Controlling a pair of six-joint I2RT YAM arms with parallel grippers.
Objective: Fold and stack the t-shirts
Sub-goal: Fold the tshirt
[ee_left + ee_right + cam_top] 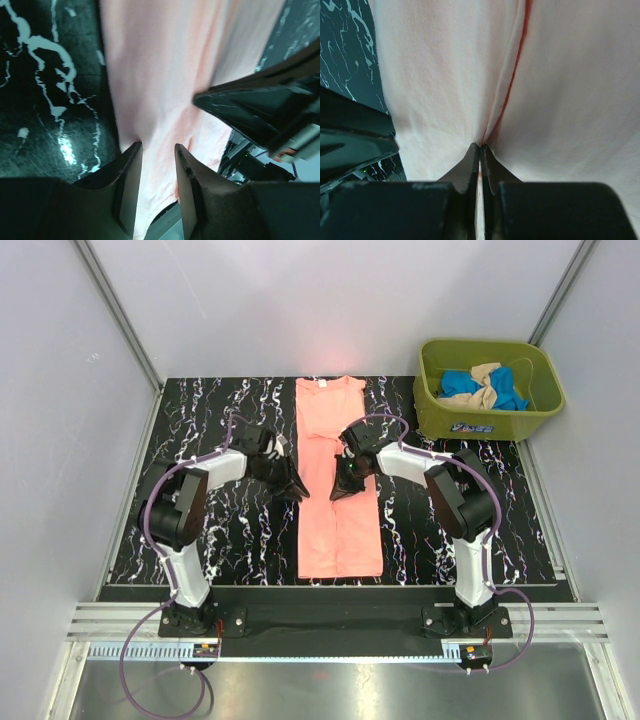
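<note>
**Pink tee laid long on the table, both grippers at its middle**

Nearest me, the two arms rise from the near edge of the black marbled table (400,540) and lean in toward the centre. Between them lies the pink tee (335,530), folded lengthwise into a long narrow strip. Its hem is at the near end and its collar at the far end, and it lies flat on the table along most of its length.

About halfway up the strip the grippers face each other. The left gripper (157,147) sits at the tee's left edge, where the cloth meets the dark table. Its fingers (131,190) stand a narrow way apart, and pink cloth shows through the gap. Faint creases run toward the tips, but I cannot tell whether they are pinching the cloth or only resting at it.

The right gripper (480,146) is down on the tee just right of its midline, close to the left one but not touching it. Its fingers (465,170) are closed together on a small ridge of the pink cloth. A raised fold with a redder line along it runs away from the tips toward the far end, and the cloth slopes off on both sides.

Farther back the collar end lies smooth. At the far right corner, well apart from the pink tee, stands a green tub (480,425). A blue tee (460,385) and a beige tee (487,390) are crumpled together inside it.
</note>
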